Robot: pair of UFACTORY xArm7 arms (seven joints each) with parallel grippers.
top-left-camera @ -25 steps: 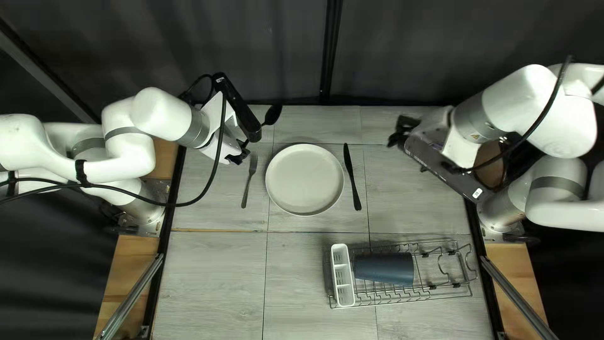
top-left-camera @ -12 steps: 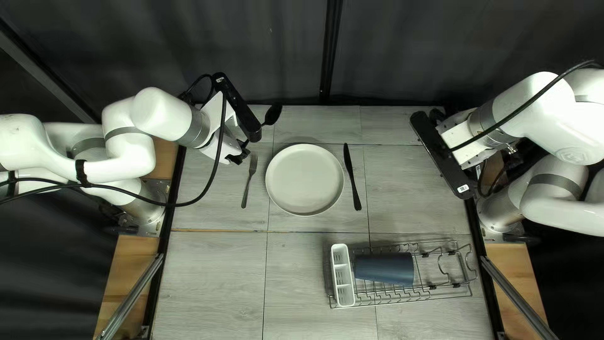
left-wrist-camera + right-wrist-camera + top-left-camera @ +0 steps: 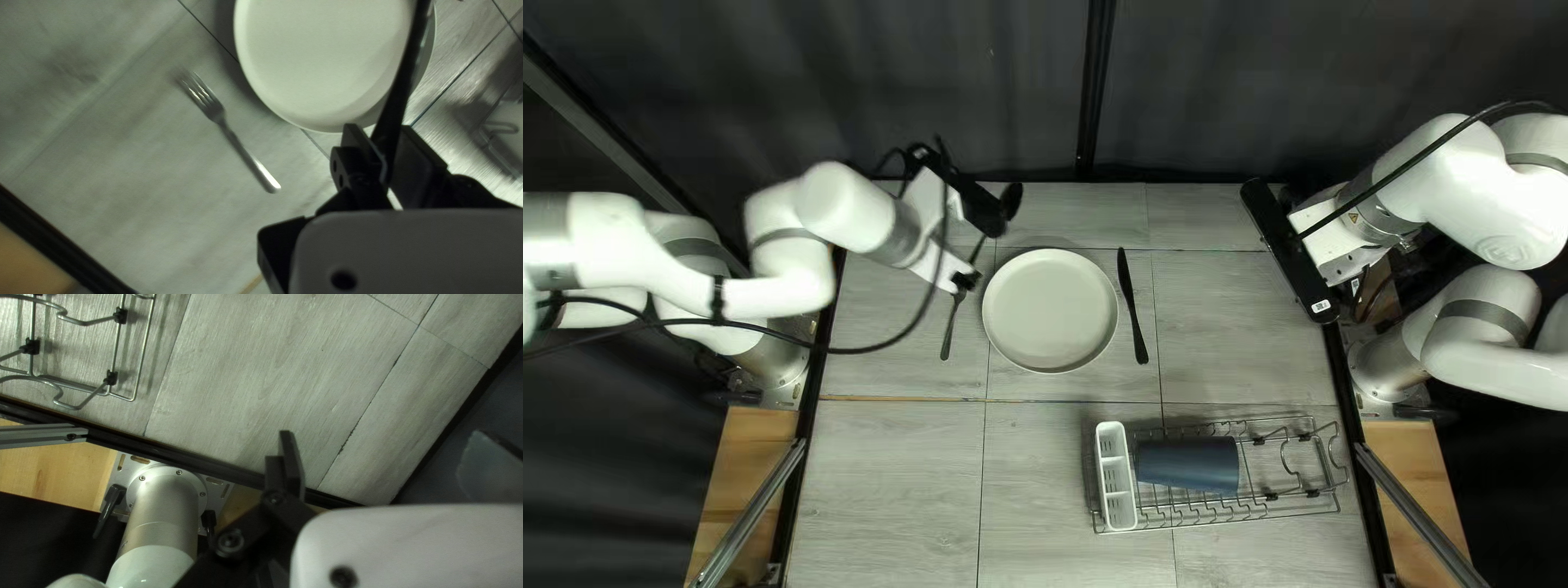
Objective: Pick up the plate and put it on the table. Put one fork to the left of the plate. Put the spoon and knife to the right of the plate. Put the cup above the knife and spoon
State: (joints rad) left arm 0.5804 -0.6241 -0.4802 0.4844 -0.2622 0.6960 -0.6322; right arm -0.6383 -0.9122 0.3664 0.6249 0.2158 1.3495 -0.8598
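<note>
Desk (image 3: 888, 479): grey wood-look tiles, dark seams, black edging down the sides. Dark curtain (image 3: 839, 82) hangs behind the far edge with a black upright (image 3: 1097, 87) mid-span. Light wood panels (image 3: 730, 452) and metal rails (image 3: 757, 506) sit outboard on both sides.

Spoon (image 3: 1011, 200), black, is in my left claw (image 3: 966, 280). Left wrist view has the handle pinched between both fingers, the spoon running out ahead of the claw and crossing over the plate (image 3: 1050, 310) in that view. From the top left view I read the bowl toward the curtain, on the far-left side of the plate.

Fork (image 3: 949, 327) lies left of the plate, apart from it, tines toward the far edge, close by the left claw. Knife (image 3: 1134, 307) is just right of the plate, blade toward the far edge.

Right claw (image 3: 1334, 248) is over by the desk's right edge, well apart from the spoon. Right wrist view: fingers (image 3: 292, 463) spread wide, nothing in them, desk tiles below.

Cup (image 3: 1187, 464), dark blue, lies on its side in the wire rack (image 3: 1285, 503) nearer me, beside the white caddy (image 3: 1116, 477) at the rack's left end.
</note>
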